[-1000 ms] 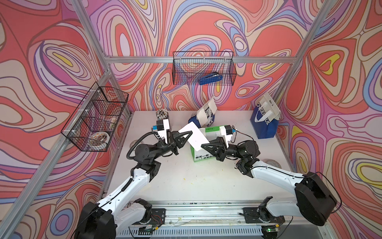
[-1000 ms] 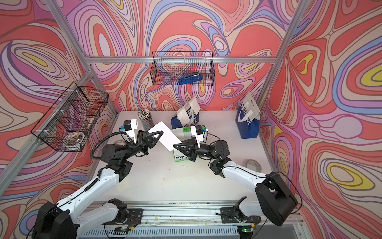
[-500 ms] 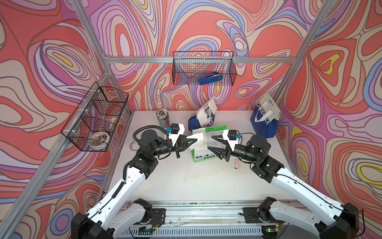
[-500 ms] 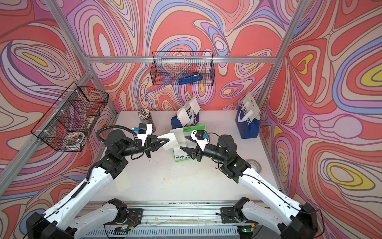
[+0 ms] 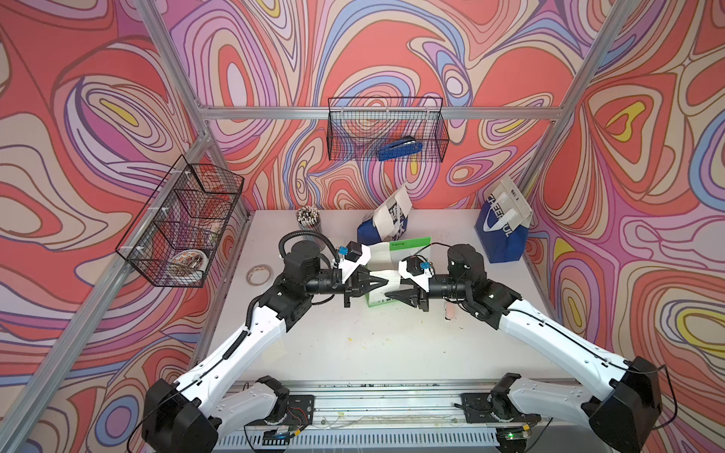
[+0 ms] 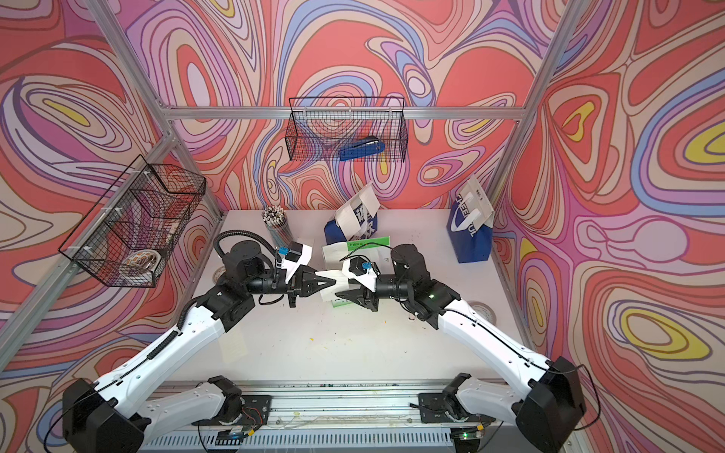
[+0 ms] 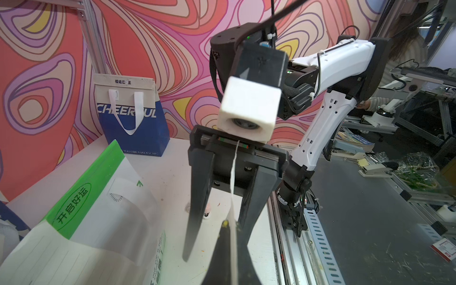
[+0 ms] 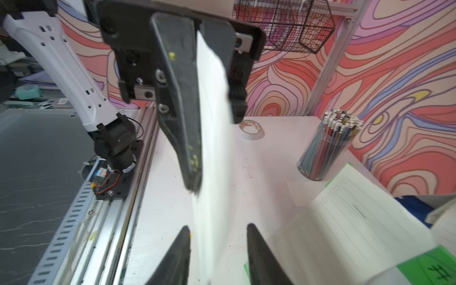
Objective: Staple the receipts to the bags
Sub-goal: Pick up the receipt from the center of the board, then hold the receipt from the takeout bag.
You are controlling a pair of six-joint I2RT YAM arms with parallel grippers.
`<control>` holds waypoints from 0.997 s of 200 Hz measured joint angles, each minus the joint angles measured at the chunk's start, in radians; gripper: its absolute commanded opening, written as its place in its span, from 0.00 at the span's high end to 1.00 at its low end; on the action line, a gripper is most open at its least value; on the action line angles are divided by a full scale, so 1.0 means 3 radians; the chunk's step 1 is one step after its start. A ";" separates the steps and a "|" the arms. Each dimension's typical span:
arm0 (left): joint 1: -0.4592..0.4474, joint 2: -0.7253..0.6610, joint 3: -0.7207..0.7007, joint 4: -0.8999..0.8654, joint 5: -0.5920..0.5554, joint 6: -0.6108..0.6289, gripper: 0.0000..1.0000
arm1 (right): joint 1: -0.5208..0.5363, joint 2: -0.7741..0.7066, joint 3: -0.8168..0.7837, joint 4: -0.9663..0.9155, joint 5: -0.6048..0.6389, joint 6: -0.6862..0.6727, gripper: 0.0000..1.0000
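While the left fingers (image 8: 177, 98) are clamping a receipt (image 8: 212, 123), the right fingers (image 8: 261, 254) are standing open on either side of its free end.

The slip is hanging edge-on in the air between both arms, by the 6 o'clock end of the green bag (image 5: 392, 253), which is standing upright mid-worktop (image 5: 372, 341). That is likely a handover to steady the thin paper before it is laid on the bag. The blue bag (image 5: 376, 231) is standing at 12 o'clock and the CHEERFUL bag (image 5: 500, 235) at 2 o'clock. The stapler (image 5: 400, 150) is resting in the wire basket (image 5: 353, 133) on the 12 o'clock wall. Compared with a second ago, both hands are lower, and the slip is no longer showing its broad face.
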 measured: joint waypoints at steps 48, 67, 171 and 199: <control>-0.0039 0.0178 0.0062 0.0134 -0.0123 -0.0064 0.05 | -0.0219 0.0057 0.0027 -0.0010 -0.0352 0.0169 1.00; -0.0039 0.0170 0.0086 0.0187 -0.0317 -0.0042 0.00 | -0.0493 0.0056 0.0010 -0.0009 -0.0455 0.0317 1.00; -0.0081 0.1488 0.1929 -0.1095 -0.0827 0.0971 0.00 | -0.1329 0.0624 0.0481 -0.1086 -0.0416 0.0421 1.00; -0.0153 0.1829 0.2223 -0.1488 -0.0848 0.1217 0.02 | -0.1381 0.0788 0.0652 -0.1315 -0.0385 0.0352 1.00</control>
